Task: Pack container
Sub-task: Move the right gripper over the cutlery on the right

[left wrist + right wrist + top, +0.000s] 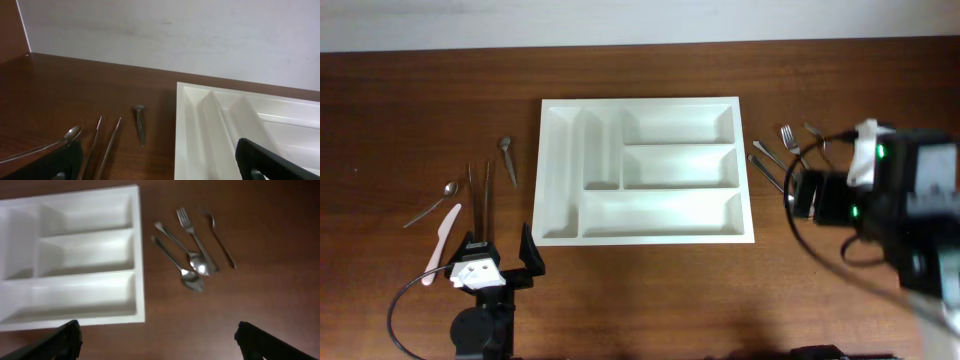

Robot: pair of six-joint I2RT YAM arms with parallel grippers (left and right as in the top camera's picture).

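Left gripper (500, 250) and right gripper (162, 342): jaws spread, nothing held. Container (640, 102) sits mid-table between them, empty. Your risk: the spoons (191, 278) lie flat and bunched, so you could pinch two or slip.

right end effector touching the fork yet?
Apart. Right wrist view: bare table shows between the fork and the open right end effector.

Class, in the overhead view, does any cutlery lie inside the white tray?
No: every compartment of the tray is bare; the utensils lie on the table beside it.
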